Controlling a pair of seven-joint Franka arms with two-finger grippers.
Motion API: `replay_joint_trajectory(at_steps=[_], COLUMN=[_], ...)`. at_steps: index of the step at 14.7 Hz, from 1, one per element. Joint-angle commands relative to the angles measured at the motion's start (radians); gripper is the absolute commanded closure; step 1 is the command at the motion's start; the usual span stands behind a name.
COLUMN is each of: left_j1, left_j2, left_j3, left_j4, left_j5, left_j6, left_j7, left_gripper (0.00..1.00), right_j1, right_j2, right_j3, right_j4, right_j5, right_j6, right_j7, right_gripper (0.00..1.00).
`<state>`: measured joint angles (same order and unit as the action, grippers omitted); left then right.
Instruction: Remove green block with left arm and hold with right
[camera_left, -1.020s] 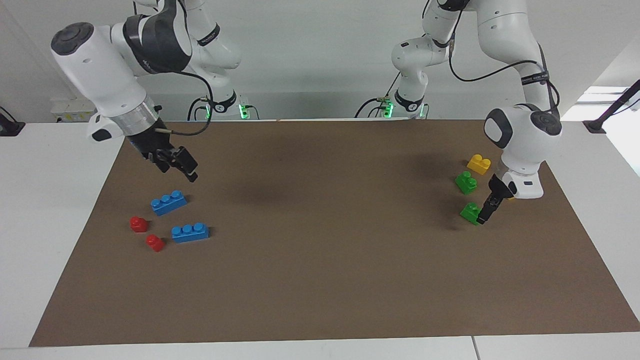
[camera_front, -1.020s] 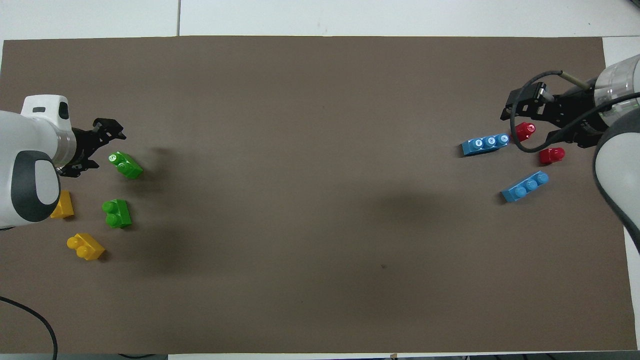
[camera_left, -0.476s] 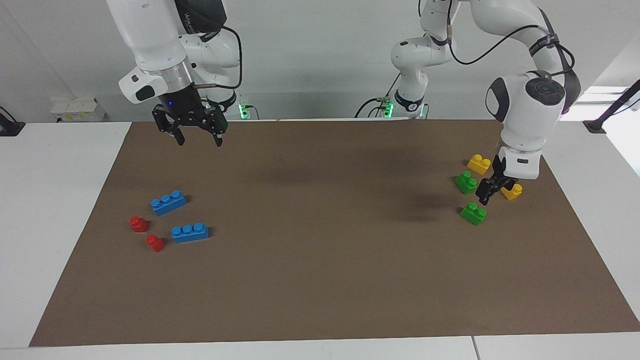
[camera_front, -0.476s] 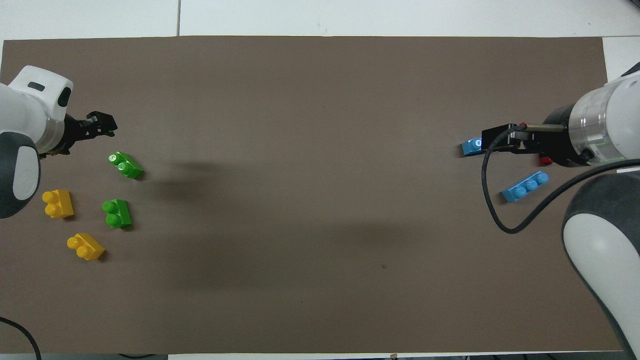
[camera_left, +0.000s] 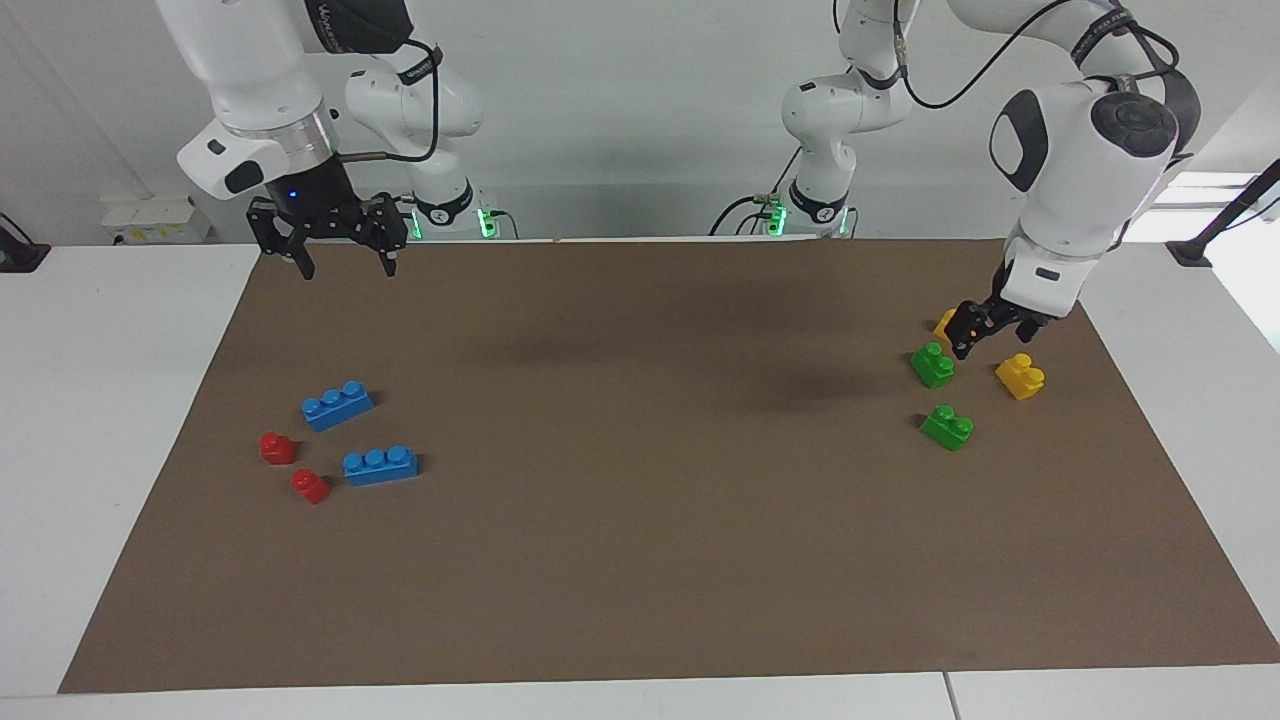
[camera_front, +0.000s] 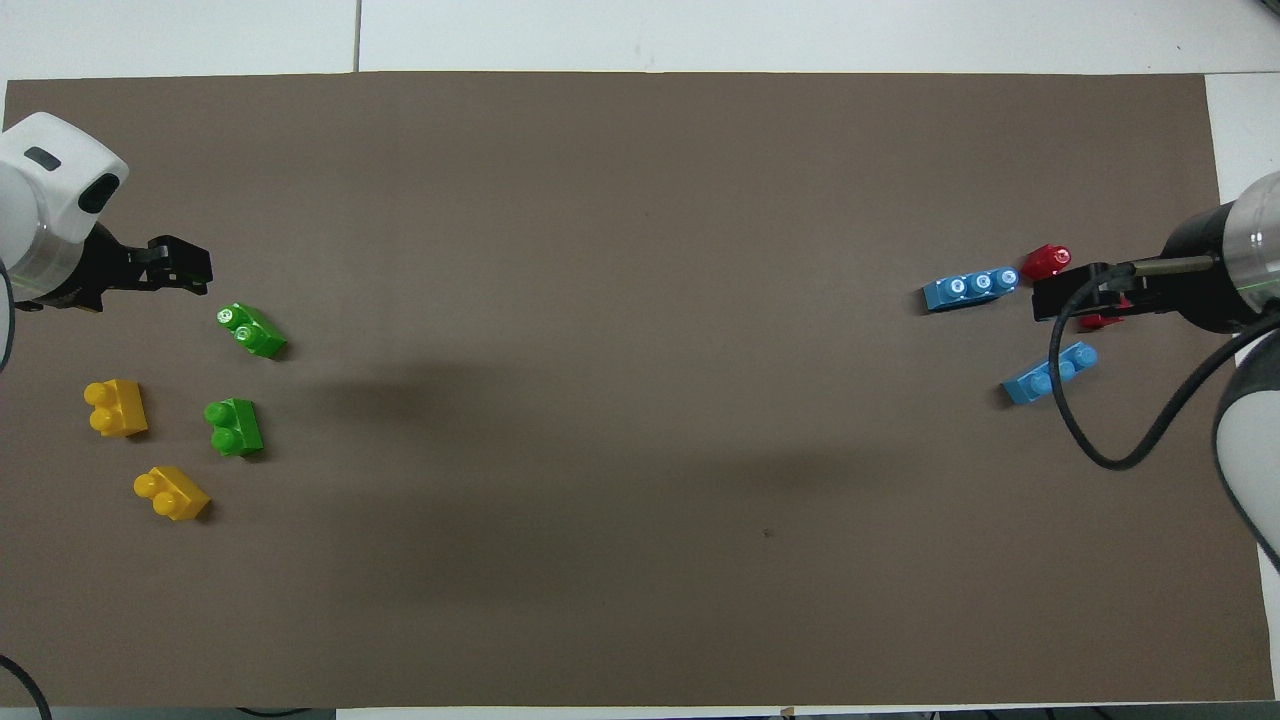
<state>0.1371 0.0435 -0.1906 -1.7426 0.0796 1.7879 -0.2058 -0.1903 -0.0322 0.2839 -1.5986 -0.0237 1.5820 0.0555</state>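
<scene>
A: Where's my left gripper (camera_left: 972, 332)?
B: Up in the air near the left arm's end of the worktop (camera_left: 640, 600), over the green brick farthest from the robots. Fingers spread, nothing in them.

A: Green block (camera_left: 947, 427)?
B: Flat on the brown mat (camera_left: 640, 560), near that same end, on its own. A second green brick (camera_left: 931, 365) sits just nearer the robots, and a yellow brick (camera_left: 1019, 376) lies beside that one, toward the short edge.

A: Right gripper (camera_left: 340, 262)?
B: I've got it high, over the mat, near the right arm's end. Fingers released, empty.

A: Anything else at that end?
B: Two blue bricks (camera_left: 337, 405) (camera_left: 380, 466) and two red bricks (camera_left: 277, 447) (camera_left: 310, 486), all apart from each other, none touched.
</scene>
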Motion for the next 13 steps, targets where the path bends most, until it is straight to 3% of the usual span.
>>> replay_joint_trajectory(at_steps=[1, 4, 6, 7, 13], left_j1=[-0.001, -0.022, -0.030, -0.030, -0.030], left_j2=[-0.066, -0.092, -0.097, -0.100, -0.126], left_j3=[0.003, 0.003, 0.003, 0.003, 0.003], left_j4=[-0.008, -0.011, -0.012, -0.014, -0.023], left_j5=[-0.038, -0.038, -0.040, -0.040, -0.040], left_j6=[-0.099, -0.134, -0.130, -0.133, -0.136], left_j7=[0.028, 0.032, 0.032, 0.034, 0.132], left_gripper=[0.00, 0.00, 0.00, 0.00, 0.00], right_j1=[-0.005, 0.066, 0.231, 0.254, 0.249], right_j2=[0.028, 0.026, 0.025, 0.026, 0.020], right_j3=[0.012, -0.043, -0.234, -0.267, -0.267], right_j4=[0.042, 0.046, 0.048, 0.046, 0.045], right_j5=[-0.022, -0.022, -0.024, -0.022, -0.022], right_j6=[-0.028, -0.030, -0.033, -0.033, -0.034], right_j7=[-0.017, -0.019, -0.020, -0.020, -0.016], right_gripper=[0.00, 0.00, 0.00, 0.00, 0.00])
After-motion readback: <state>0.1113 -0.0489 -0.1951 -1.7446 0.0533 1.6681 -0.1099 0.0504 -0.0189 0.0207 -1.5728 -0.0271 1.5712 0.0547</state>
